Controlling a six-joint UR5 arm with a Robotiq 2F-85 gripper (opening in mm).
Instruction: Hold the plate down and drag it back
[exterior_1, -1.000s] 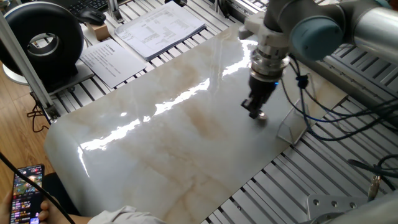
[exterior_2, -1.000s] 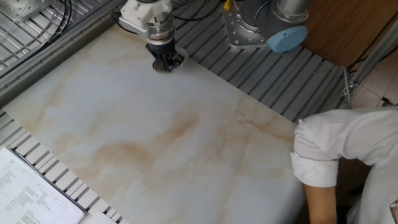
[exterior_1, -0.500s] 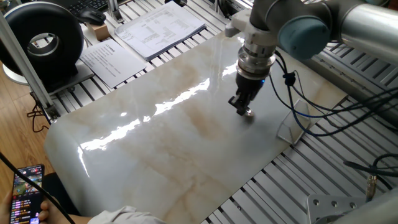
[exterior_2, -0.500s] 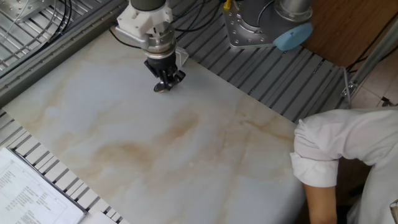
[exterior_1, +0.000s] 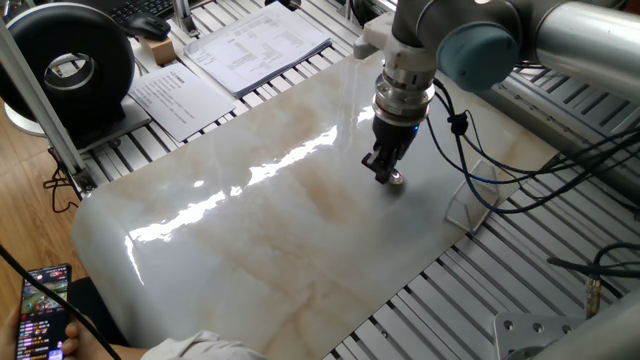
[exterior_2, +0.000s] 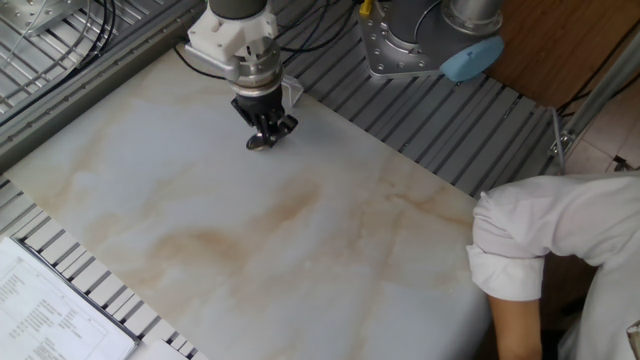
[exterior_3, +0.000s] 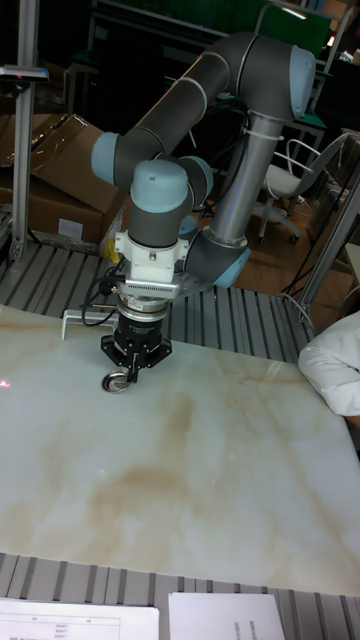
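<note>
Plate (exterior_3: 117, 382) lies on the marble slab (exterior_1: 250, 230), near the slab's edge on the arm's side, gripper (exterior_3: 132, 362) right above it, tip touching. Clear plastic piece (exterior_1: 470, 200) stands at that same edge. Printed sheets (exterior_1: 262, 45) lie beyond the opposite edge. A person's sleeve (exterior_2: 540, 240) overlaps 1 slab corner.

One plate (exterior_3: 117, 381), one marble slab (exterior_1: 280, 210), one arm (exterior_3: 200, 110), two paper sheets (exterior_1: 260, 42).
</note>
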